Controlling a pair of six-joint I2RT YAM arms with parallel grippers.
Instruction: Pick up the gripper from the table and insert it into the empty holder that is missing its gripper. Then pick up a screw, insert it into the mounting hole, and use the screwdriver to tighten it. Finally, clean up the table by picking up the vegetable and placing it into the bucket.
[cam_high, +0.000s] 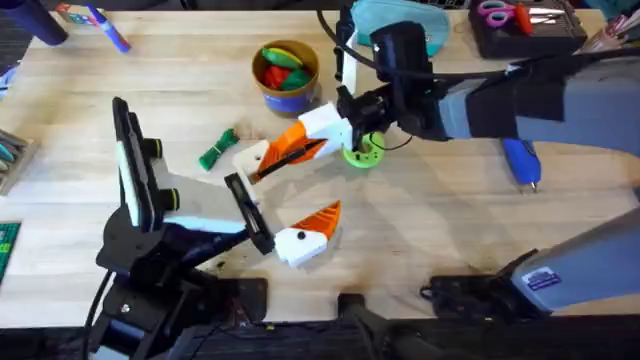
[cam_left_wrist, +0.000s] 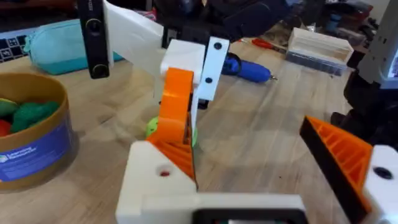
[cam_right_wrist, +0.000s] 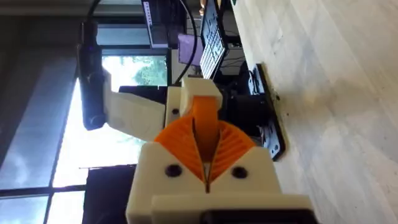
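Right gripper (cam_high: 312, 138): reaches in from 3 o'clock to mid-table, fingers clamped together on the orange wedge of the gripper (cam_high: 258, 160). In the right wrist view we see the ribbed pads (cam_right_wrist: 233, 146) pressed on both sides of the wedge, with the holder's cream plate sticking out sideways. The part looks to be off the table (cam_high: 450, 220), though we cannot confirm the clearance.

Step in hand, as we judge it: the first one, fitting the gripper into the empty holder. Screw, screwdriver (cam_high: 522, 162) and vegetable (cam_high: 217, 148) are not yet dealt with.

Next move calls for seating the gripper fully in the holder on the left arm (cam_high: 150, 230), then letting go; a skewed gripper would likely jam.

Position: the gripper runs out from the fingers toward 8 o'clock, the holder's plate beyond it. The left arm lies beyond at 8 o'clock, near. The bucket (cam_high: 262, 92) sits at 11 o'clock from the tool.
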